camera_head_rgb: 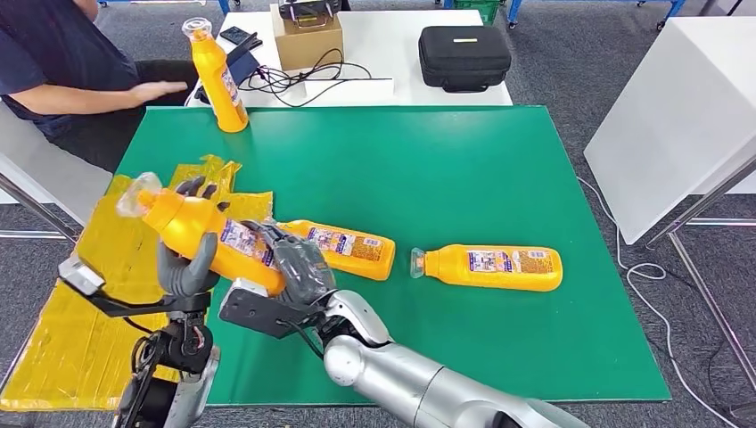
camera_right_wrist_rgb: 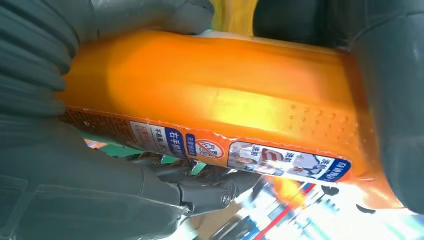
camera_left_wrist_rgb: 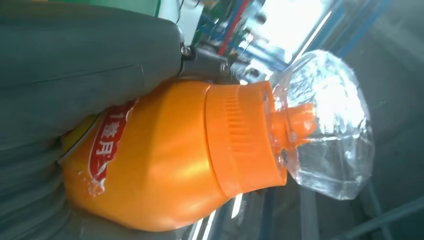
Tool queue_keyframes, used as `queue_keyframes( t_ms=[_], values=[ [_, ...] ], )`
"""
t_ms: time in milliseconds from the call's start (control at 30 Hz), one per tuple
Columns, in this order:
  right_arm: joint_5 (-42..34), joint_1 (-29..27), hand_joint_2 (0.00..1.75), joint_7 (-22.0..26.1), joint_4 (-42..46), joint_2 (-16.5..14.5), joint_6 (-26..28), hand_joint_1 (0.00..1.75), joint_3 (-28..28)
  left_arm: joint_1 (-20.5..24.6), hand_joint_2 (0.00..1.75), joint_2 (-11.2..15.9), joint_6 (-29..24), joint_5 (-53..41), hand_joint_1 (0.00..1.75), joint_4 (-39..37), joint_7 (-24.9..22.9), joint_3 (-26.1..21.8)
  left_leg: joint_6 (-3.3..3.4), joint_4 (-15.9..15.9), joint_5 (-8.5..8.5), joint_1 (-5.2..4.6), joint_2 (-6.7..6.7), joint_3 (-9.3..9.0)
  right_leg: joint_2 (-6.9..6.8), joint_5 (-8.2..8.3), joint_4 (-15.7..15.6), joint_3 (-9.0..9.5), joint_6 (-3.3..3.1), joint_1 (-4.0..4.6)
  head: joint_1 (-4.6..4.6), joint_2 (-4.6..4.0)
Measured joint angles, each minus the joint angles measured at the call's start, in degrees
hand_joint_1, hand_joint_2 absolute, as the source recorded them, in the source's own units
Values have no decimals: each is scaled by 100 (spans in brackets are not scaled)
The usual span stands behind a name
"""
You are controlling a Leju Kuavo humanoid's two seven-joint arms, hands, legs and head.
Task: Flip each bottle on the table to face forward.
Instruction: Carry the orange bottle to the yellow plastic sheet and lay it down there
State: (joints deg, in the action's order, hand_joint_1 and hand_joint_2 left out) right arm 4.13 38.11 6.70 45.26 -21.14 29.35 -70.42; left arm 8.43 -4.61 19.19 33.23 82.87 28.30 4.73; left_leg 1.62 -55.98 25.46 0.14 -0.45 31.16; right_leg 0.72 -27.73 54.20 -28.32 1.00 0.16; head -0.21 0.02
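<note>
While both hands are sharing one orange bottle point(camera_head_rgb: 209, 236) above the near left part of the green worktop point(camera_head_rgb: 464, 169), you are looking at a two-handed turn in progress, as far as I can judge. Your left hand point(camera_head_rgb: 184, 263) is gripping the bottle near its shoulder, fingers point(camera_head_rgb: 191, 187) wrapping over the top, and your right hand point(camera_head_rgb: 299, 267) is clamping its fingers around the lower body. Holding it at both ends is probably letting you roll the label round without dropping it. The bottle is tilting, its clear cap point(camera_head_rgb: 135, 193) pointing up and away to the left.

Two more bottles are lying on their sides on the worktop: one point(camera_head_rgb: 343, 248) just beyond your right hand, another point(camera_head_rgb: 490, 267) further right, well apart from it. Both are showing printed labels upward. A fourth bottle point(camera_head_rgb: 217, 78) is standing upright at the far left edge, near a seated person's hand point(camera_head_rgb: 159, 91), so it is likely done or waiting apart.

As for writing, the left wrist view is showing a red label patch point(camera_left_wrist_rgb: 107, 145) with white Chinese characters, only partly readable. The right wrist view is showing a blue and white label strip point(camera_right_wrist_rgb: 240, 152) with small Chinese text and a red prohibition symbol; I cannot make out a brand name. A yellow sheet point(camera_head_rgb: 80, 294) is lying beside the worktop's left edge.
</note>
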Motion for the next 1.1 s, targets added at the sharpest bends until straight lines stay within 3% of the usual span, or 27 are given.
queue_keyframes(
  t_ms=[67,167,233,333,400,533,767,833,900,967,1100],
  values=[
    [-41,62,175,-77,188,-28,-213,175,-260,-399,175,-100,-38,-66,175,500,-7,-405,-4,1,4,1,14,3,12,-1,1,-8,-1,3,0,0],
    [118,118,175,-211,689,-80,-736,175,-763,-1549,175,-556,-314,-391,175,1947,77,-1219,-16,2,13,5,33,17,35,-4,-2,-35,-3,4,0,0],
    [183,100,175,-185,812,-95,-826,175,-853,-1917,175,-725,-579,-539,175,2421,179,-1277,-16,2,13,5,19,28,25,-5,-4,-44,-3,1,1,0],
    [140,76,175,-37,829,-97,-677,175,-871,-2188,175,-762,-721,-606,175,2734,234,-1148,-14,2,11,4,14,28,20,-4,-6,-52,-3,-2,-1,0],
    [42,67,175,155,667,-78,-406,175,-812,-2097,175,-699,-527,-562,175,2605,212,-995,-8,2,5,3,1,20,3,-3,-8,-72,-4,-4,-1,0],
    [-137,68,175,698,84,-56,-68,175,-497,-1426,175,-557,-220,-519,175,1800,228,-682,-10,2,-20,2,-36,17,-34,14,-5,-27,-8,-3,3,0],
    [-118,64,175,691,-265,-47,21,175,-297,-1041,175,-424,-205,-499,175,1225,245,-466,-10,0,-30,2,-2,25,-6,35,-4,-36,-19,-1,1,0],
    [-113,62,175,656,-293,-47,64,92,-288,-1011,175,-403,-196,-482,175,1169,218,-445,-10,0,-30,2,-2,30,-6,35,-4,-42,-19,-1,1,0],
    [-108,61,87,643,-342,-47,153,4,-272,-954,175,-383,-165,-452,175,1095,167,-416,-10,0,-31,2,-2,35,-6,35,-4,-48,-19,0,0,0],
    [-101,75,0,720,-455,-47,210,0,-203,-845,175,-363,-115,-420,175,967,132,-363,-11,0,-32,3,-5,39,-7,35,-4,-50,-19,0,1,0],
    [126,122,0,910,-702,-43,203,0,32,-748,175,-326,-91,-362,175,784,163,-306,-12,1,-34,3,6,41,2,38,-2,-49,-19,1,2,0]
  ],
)
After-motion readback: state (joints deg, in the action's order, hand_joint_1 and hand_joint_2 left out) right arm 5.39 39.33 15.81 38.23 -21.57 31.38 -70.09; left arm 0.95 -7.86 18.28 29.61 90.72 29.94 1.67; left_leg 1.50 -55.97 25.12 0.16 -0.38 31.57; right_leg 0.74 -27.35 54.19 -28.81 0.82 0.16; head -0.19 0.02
